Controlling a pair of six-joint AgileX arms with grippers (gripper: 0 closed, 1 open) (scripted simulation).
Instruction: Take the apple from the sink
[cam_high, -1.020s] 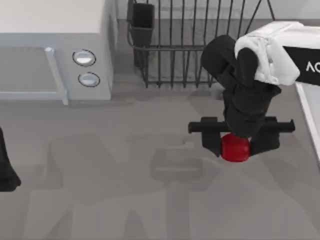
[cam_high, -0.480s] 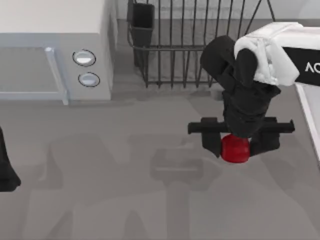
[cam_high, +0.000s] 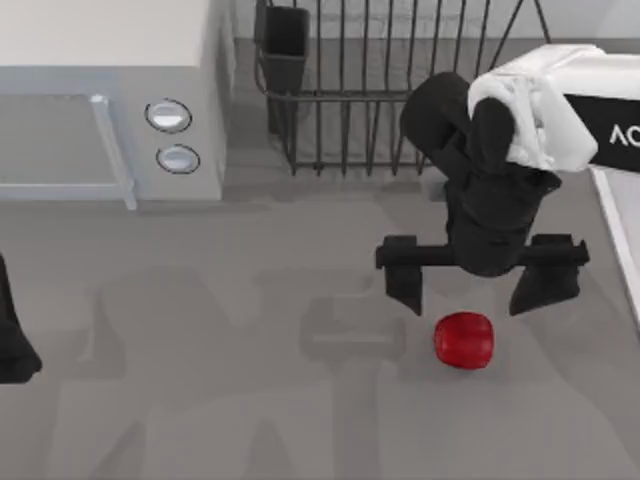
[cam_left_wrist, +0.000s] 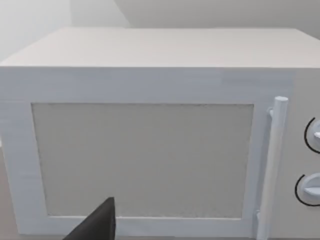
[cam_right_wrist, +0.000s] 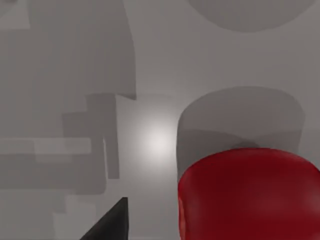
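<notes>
The red apple lies on the grey tabletop, just in front of my right gripper and apart from its fingers. That gripper hangs above it with its black fingers spread wide and nothing between them. In the right wrist view the apple is large and close, beside one dark fingertip. A pale strip of the sink's rim runs along the table's right edge. My left arm is parked at the far left.
A white box with two round knobs stands at the back left and faces the left wrist camera. A dark wire dish rack stands at the back, behind the right arm. Bare grey table stretches across the front.
My right gripper has opened and let go of the apple. The apple now rests on the table a little nearer the front edge. The left arm has not moved.
</notes>
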